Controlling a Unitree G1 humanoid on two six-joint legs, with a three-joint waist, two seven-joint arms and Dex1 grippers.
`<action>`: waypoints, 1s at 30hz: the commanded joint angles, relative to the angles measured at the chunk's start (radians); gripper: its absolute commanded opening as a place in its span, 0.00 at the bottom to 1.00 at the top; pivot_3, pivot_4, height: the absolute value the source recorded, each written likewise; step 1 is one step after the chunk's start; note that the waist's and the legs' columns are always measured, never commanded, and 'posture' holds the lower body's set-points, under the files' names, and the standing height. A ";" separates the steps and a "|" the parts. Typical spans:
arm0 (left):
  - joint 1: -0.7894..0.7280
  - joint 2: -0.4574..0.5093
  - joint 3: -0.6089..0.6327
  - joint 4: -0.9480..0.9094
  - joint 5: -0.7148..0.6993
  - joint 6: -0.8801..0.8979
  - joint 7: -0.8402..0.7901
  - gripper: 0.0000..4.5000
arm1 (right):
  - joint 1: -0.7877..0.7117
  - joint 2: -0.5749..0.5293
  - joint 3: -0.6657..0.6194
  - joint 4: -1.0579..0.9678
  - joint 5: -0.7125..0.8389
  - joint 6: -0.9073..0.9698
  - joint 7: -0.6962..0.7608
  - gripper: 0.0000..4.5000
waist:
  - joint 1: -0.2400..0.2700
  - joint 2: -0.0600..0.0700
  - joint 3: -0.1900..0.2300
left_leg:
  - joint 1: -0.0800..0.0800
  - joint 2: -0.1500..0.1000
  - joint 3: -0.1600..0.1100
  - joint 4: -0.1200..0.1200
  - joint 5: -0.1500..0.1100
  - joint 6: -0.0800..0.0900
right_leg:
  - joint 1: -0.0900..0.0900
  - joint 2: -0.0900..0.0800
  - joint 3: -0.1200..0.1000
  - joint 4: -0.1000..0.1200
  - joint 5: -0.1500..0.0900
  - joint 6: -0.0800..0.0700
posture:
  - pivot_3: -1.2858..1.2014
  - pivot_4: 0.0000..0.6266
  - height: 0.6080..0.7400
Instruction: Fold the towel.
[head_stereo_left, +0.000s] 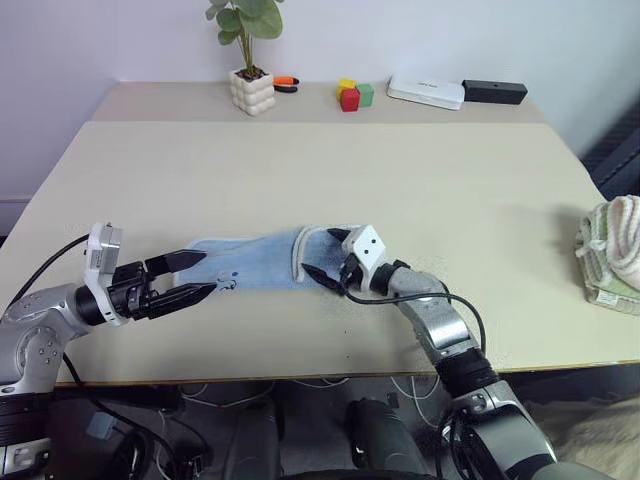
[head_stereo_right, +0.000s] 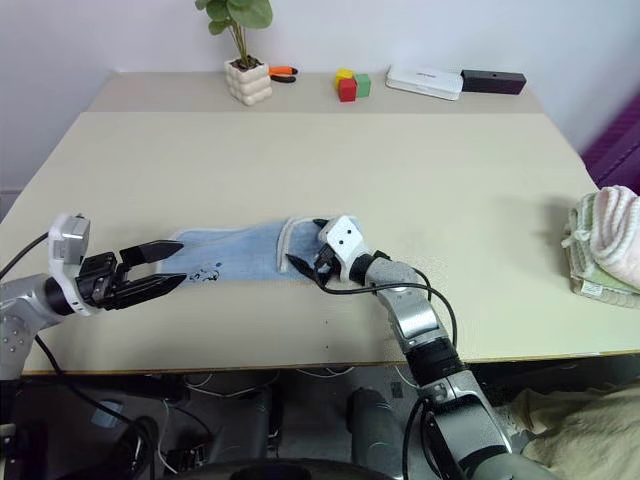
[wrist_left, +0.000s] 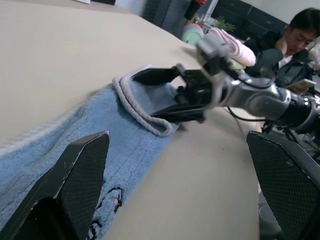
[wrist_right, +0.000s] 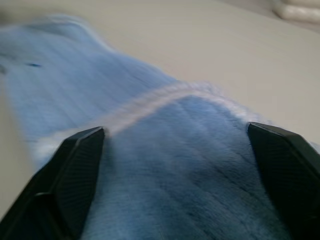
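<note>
The towel (head_stereo_left: 262, 261) lies near the front edge of the table (head_stereo_left: 400, 180), its long axis running side to side across the robot's front, from the left gripper (head_stereo_left: 197, 277) to the right gripper (head_stereo_left: 325, 255). The right end looks already turned back over the rest, its pale hem (head_stereo_left: 298, 252) curling across the width. The right gripper points leftward along the cloth with its 2 black fingers spread wide, straddling that folded end and clamping nothing. The left gripper also stands with its fingers apart, pointing rightward at the other end by the small dark mark (head_stereo_right: 206, 271); whether the tips touch the cloth I cannot tell. Both arms sit at opposite ends, so each is nearest its own end. As I judge it, the next fold must travel along that long axis. A second folded towel stack (head_stereo_left: 612, 256) sits well apart at the right edge.
</note>
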 joint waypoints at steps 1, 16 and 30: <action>0.008 -0.006 0.051 -0.005 -0.006 -0.026 0.032 1.00 | -0.026 -0.052 -0.073 -0.115 0.075 0.047 0.044 0.98 | 0.000 0.000 0.000 | 0.000 0.000 0.000 0.000 0.000 0.000 | 0.000 0.000 0.000 0.000 0.000 0.000 | 0.52 0.24 1.00; 0.231 -0.080 0.267 -0.134 -0.083 0.160 0.466 1.00 | -0.055 -0.422 -0.210 -0.346 0.383 0.276 0.434 0.98 | 0.004 0.000 0.000 | 0.000 0.000 0.000 0.000 0.000 0.000 | -0.001 -0.001 0.000 -0.001 0.000 0.000 | 0.52 0.24 1.00; 0.450 -0.306 0.397 -0.409 -0.665 0.430 0.923 1.00 | -0.046 -0.338 -0.176 -0.371 0.377 0.280 0.372 0.98 | 0.005 0.000 0.000 | -0.001 0.000 0.000 0.001 0.000 0.000 | 0.000 -0.002 0.000 -0.001 0.000 -0.001 | 0.52 0.24 1.00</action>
